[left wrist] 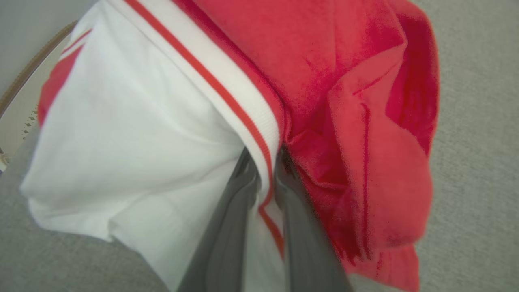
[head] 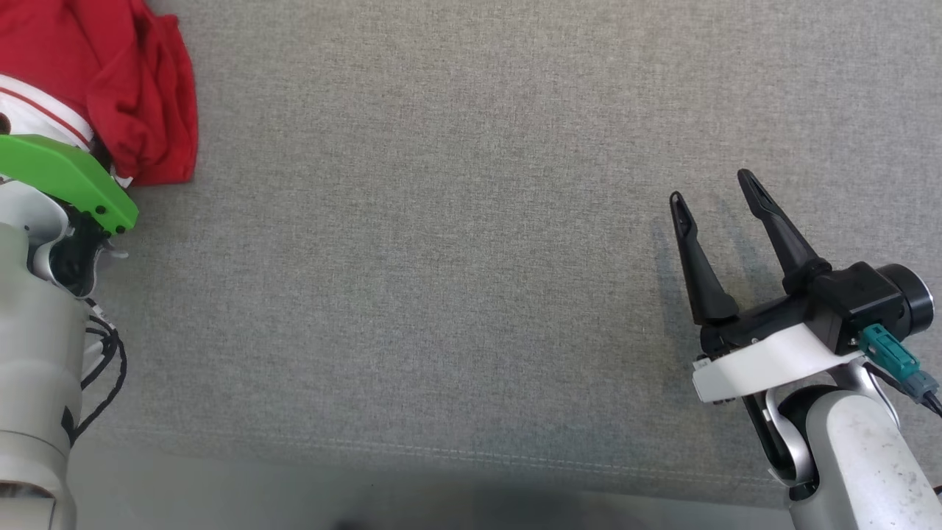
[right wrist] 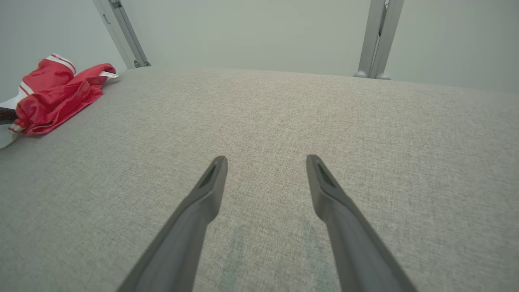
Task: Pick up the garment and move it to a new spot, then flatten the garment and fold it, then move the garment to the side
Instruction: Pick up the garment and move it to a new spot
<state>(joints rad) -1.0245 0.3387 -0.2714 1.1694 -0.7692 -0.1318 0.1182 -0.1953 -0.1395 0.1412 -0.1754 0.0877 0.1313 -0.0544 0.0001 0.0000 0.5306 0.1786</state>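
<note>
A crumpled red and white soft knit garment (head: 132, 81) lies bunched at the far left corner of the desk (head: 441, 258), a flat top covered in grey woven cloth with a stitched seam along its near edge. The left tool (left wrist: 265, 174) is closed on the garment; its two long dark fingers (left wrist: 227, 231) pinch a white ribbed band with a thin red stripe, between smooth white cloth on one side and rumpled red folds on the other. The right tool (head: 711, 188) stands open near the desk's right edge, well apart from the garment, its tapered black fingers (right wrist: 202, 202) spread above bare cloth.
</note>
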